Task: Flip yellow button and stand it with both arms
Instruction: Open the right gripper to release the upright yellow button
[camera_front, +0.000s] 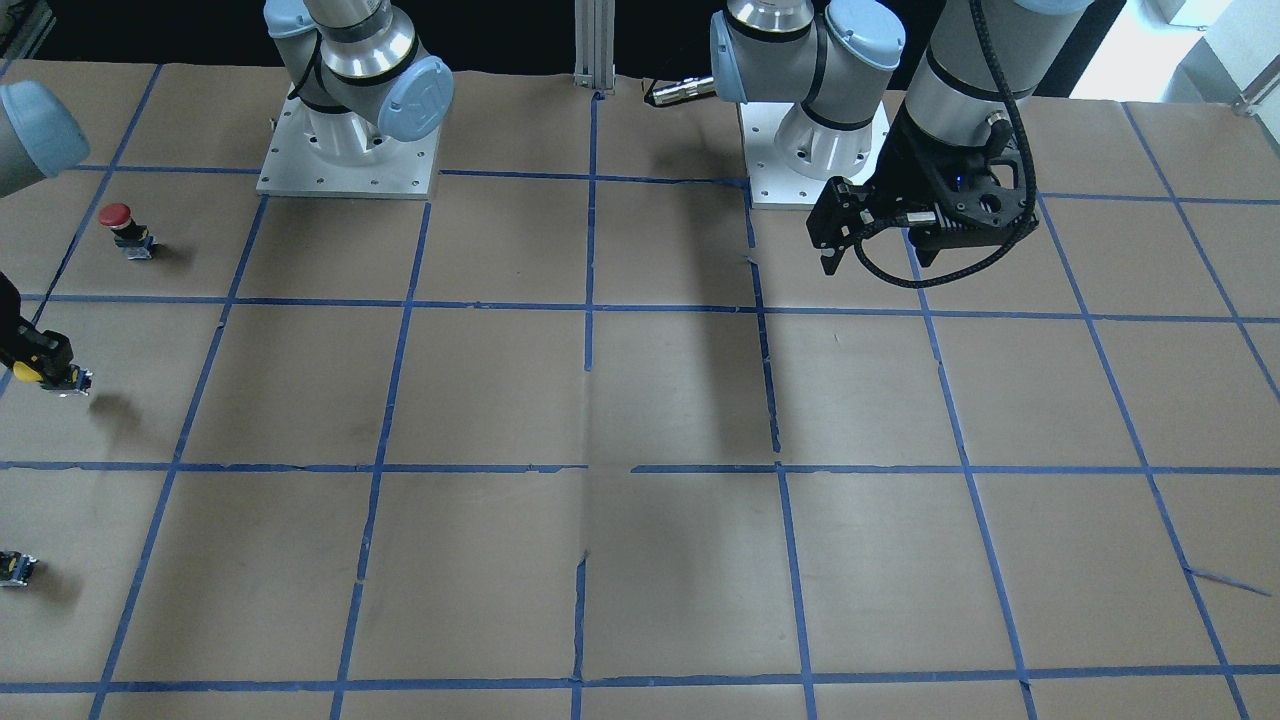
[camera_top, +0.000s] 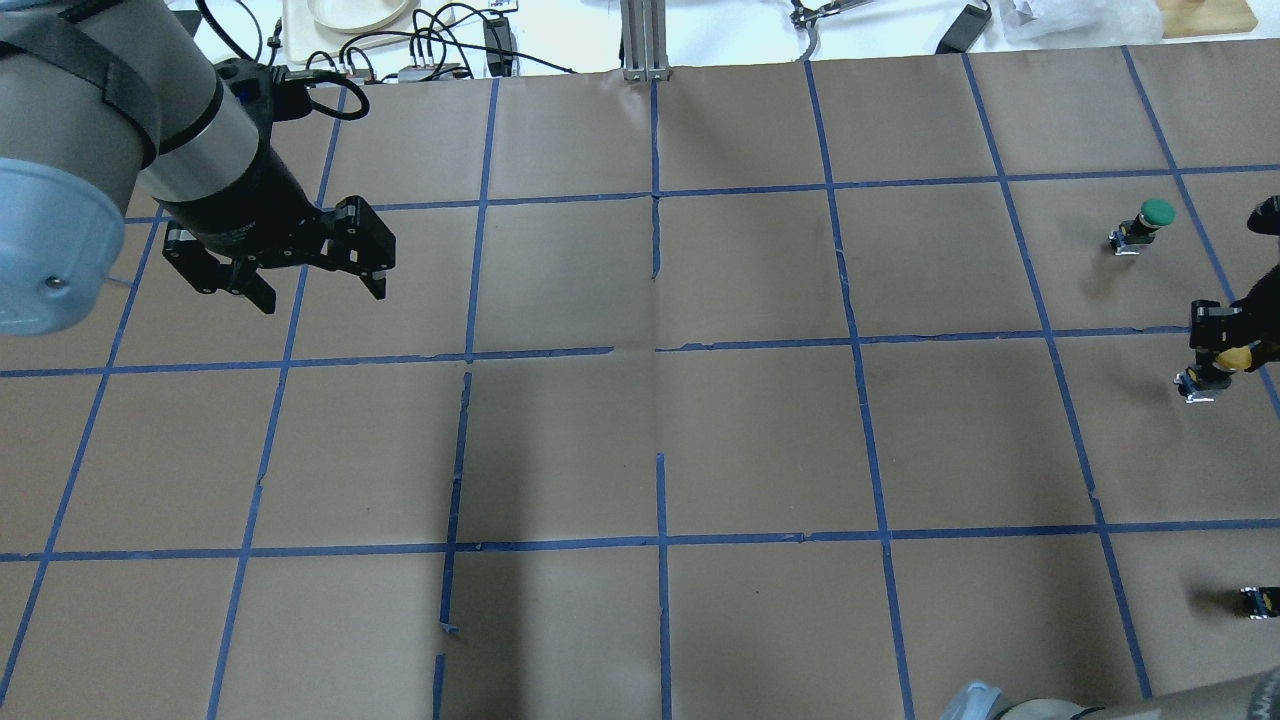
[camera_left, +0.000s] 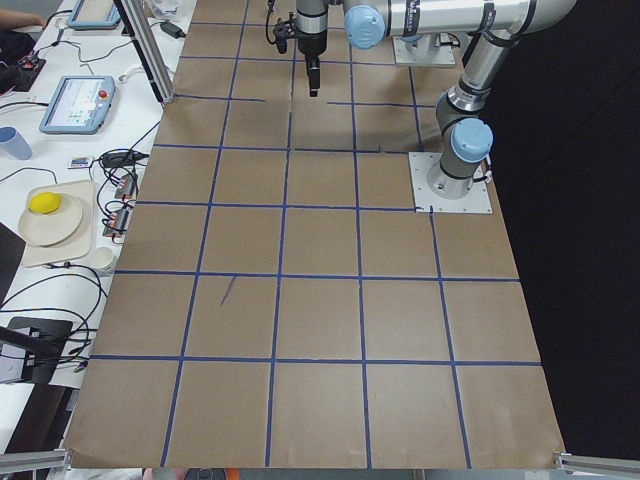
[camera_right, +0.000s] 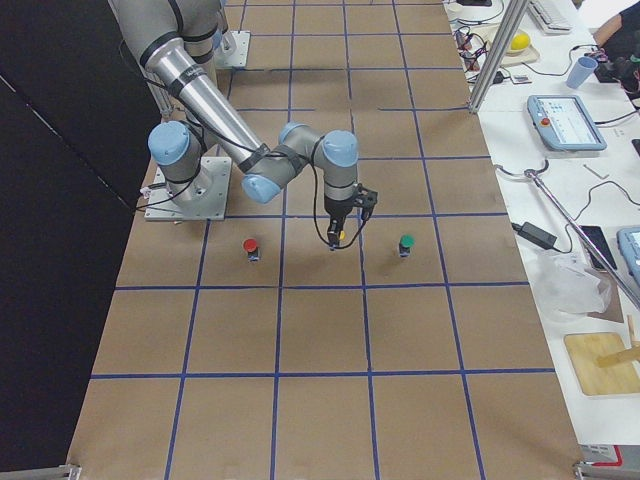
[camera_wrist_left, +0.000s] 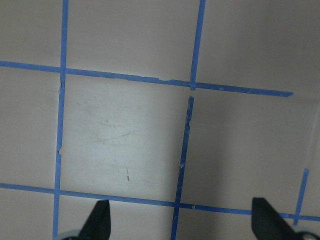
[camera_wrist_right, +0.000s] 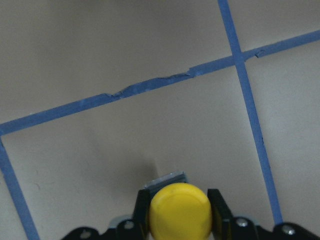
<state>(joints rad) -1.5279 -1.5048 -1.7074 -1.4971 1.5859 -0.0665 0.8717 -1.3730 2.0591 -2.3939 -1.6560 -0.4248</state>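
My right gripper (camera_wrist_right: 179, 220) is shut on the yellow button (camera_wrist_right: 180, 209), its pads on either side of the round yellow cap, which faces the wrist camera. The grey block body points down at the table, and a shadow lies under it. In the overhead view the gripper (camera_top: 1222, 352) and button (camera_top: 1238, 357) are at the far right edge. In the front-facing view the button (camera_front: 30, 372) is at the far left. My left gripper (camera_top: 323, 298) hangs open and empty over the table's far left part. It also shows in the front-facing view (camera_front: 835, 250), and its fingertips (camera_wrist_left: 100, 220) show over bare paper.
A red-capped button (camera_front: 125, 226) stands near the robot's side of the yellow one. A green-capped button (camera_top: 1145, 224) stands beyond it. The red-capped button's dark base shows at the right edge of the overhead view. Brown paper with a blue tape grid (camera_top: 660, 350) covers the table.
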